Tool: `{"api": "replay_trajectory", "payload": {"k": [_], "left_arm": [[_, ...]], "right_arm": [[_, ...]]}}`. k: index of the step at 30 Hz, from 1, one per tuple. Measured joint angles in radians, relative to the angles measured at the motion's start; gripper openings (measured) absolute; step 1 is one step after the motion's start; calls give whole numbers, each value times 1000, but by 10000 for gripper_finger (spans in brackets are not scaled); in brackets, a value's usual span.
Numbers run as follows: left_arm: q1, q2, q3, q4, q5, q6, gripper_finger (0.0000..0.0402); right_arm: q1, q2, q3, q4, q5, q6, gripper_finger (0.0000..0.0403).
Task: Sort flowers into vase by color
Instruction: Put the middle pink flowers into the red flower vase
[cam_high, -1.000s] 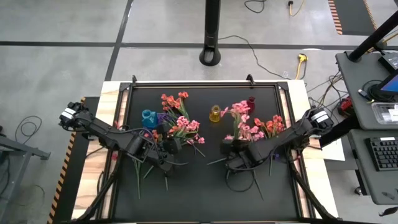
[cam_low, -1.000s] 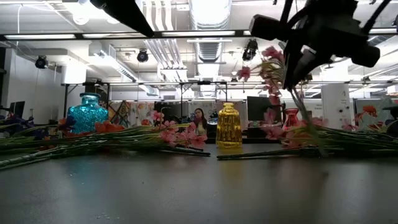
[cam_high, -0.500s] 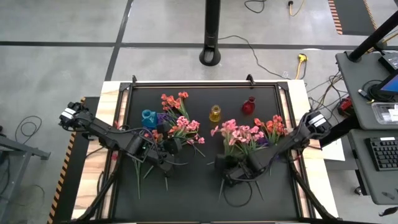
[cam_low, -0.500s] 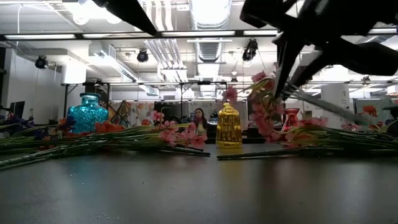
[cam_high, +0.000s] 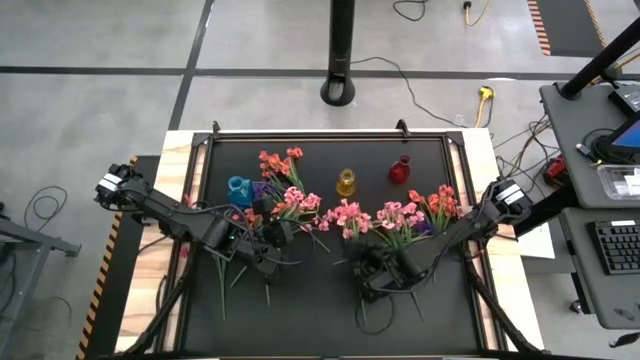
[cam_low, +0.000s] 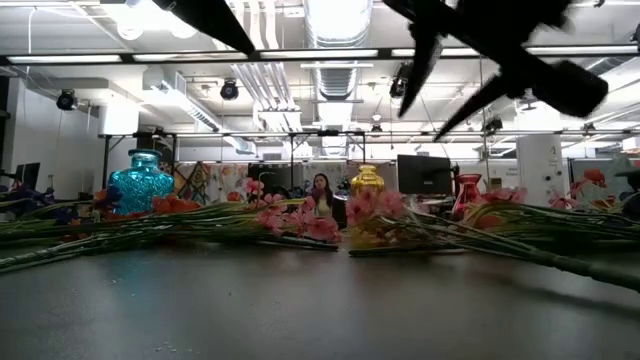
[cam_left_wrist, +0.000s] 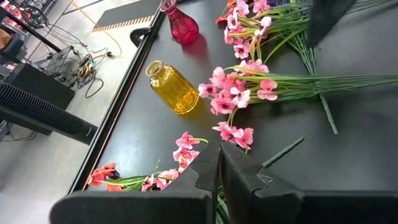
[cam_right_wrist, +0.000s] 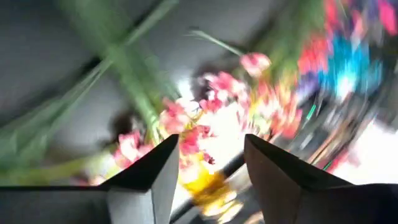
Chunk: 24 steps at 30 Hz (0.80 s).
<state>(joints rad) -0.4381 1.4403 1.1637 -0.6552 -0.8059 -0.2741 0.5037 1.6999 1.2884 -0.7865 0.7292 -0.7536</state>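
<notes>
A pink flower spray (cam_high: 350, 217) lies flat on the black table (cam_high: 320, 310), its blossoms (cam_low: 375, 205) just in front of the yellow vase (cam_high: 346, 183). My right gripper (cam_high: 362, 262) hovers open above and a little nearer than this spray, its fingers (cam_low: 420, 60) spread and empty. My left gripper (cam_high: 272, 236) is shut and raised over the stems of another pink spray (cam_high: 300, 203), with nothing seen between its fingers (cam_left_wrist: 214, 163). More pink and orange-red flowers (cam_high: 430, 207) lie at the right. A red vase (cam_high: 399, 171) and a blue vase (cam_high: 238, 188) stand farther back.
Orange-red flowers (cam_high: 280, 160) lie at the far left, with purple blossoms (cam_high: 260, 190) beside the blue vase. Green stems trail toward the near edge on both sides. The near half of the table holds only stem ends. A person sits in the room beyond the table.
My right gripper has gone toward the table's left, rolled its wrist, opened and let go of the pink spray. The spray, held up with its blossoms high a second ago, has tipped over and fallen flat in front of the yellow vase.
</notes>
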Motion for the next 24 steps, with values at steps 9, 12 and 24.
{"api": "replay_trajectory", "payload": {"k": [9, 12, 24], "left_arm": [[5, 0, 4, 18, -58, -88, 0], [5, 0, 19, 19, -77, -89, 0], [3, 0, 53, 7, -75, -94, 0]], "right_arm": [[-85, -5, 61, -26, -188, 1259, 216], [-103, -2, 46, -27, -281, 1537, 223], [-142, 96, 17, -14, -320, 1814, 243]]}}
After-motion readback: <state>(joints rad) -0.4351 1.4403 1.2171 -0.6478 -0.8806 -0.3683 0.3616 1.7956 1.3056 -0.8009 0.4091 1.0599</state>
